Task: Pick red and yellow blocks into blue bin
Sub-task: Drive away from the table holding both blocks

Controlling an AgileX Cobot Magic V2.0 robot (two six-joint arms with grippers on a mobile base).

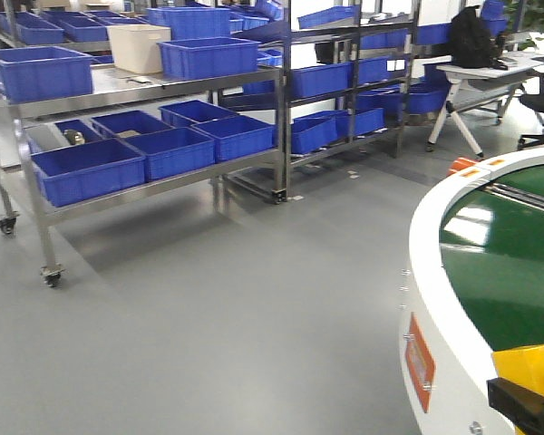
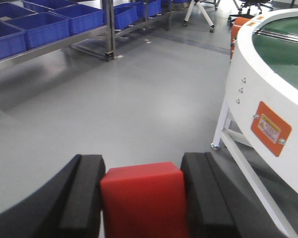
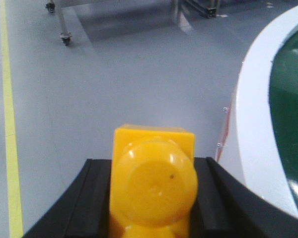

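The left claw (image 2: 143,201) is clamped on the red cube (image 2: 142,191) and the right claw (image 3: 151,198) on the yellow brick (image 3: 154,173), both over the floor (image 2: 139,99) beside the conveyor (image 2: 260,79); these blocks look light, stiff and slippery, best pinched on their flat sides.

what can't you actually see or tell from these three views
Left wrist view: the red block is cut off by the bottom edge, and the left gripper hides its sides.
Right wrist view: the yellow brick runs off the bottom edge, and the right gripper hides its sides.
Front view: the blue bin cannot be singled out; only many blue crates on racks show.
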